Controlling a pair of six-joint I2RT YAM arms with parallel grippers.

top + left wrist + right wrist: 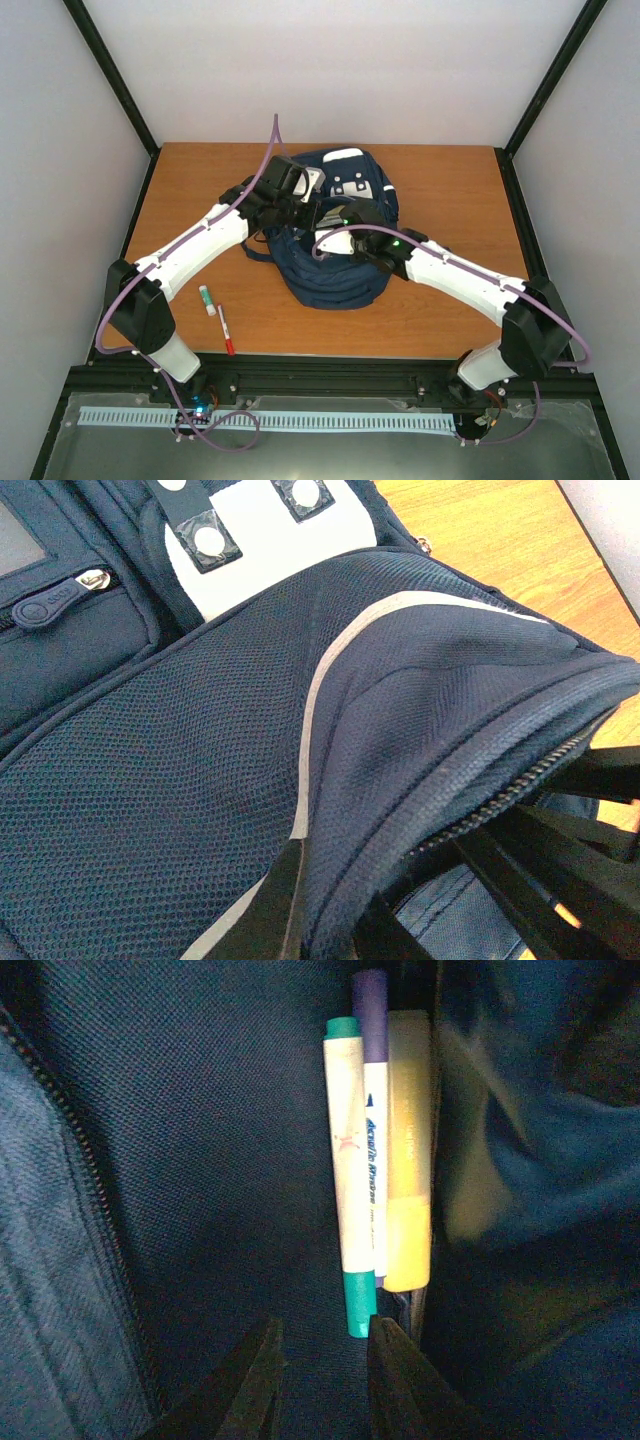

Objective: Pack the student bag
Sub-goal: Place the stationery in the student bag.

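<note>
The student bag (340, 275), navy with white patches, lies mid-table. My left gripper (325, 920) is shut on the edge of the bag's mesh flap (430, 730) by the zipper and holds the opening up; in the top view it (305, 212) sits over the bag's left side. My right gripper (322, 1360) is inside the bag, open and empty. Just beyond its fingertips a green-capped marker (347, 1190), a purple-capped marker (374, 1110) and a yellow highlighter (408, 1160) lie side by side on the bag's lining (200, 1160).
On the wooden table (450, 180), left of the bag, lie a small green-capped marker (207, 299) and a red pen (226, 328). A dark strap (262, 252) trails off the bag's left side. The right arm's black parts (560, 860) fill the opening in the left wrist view.
</note>
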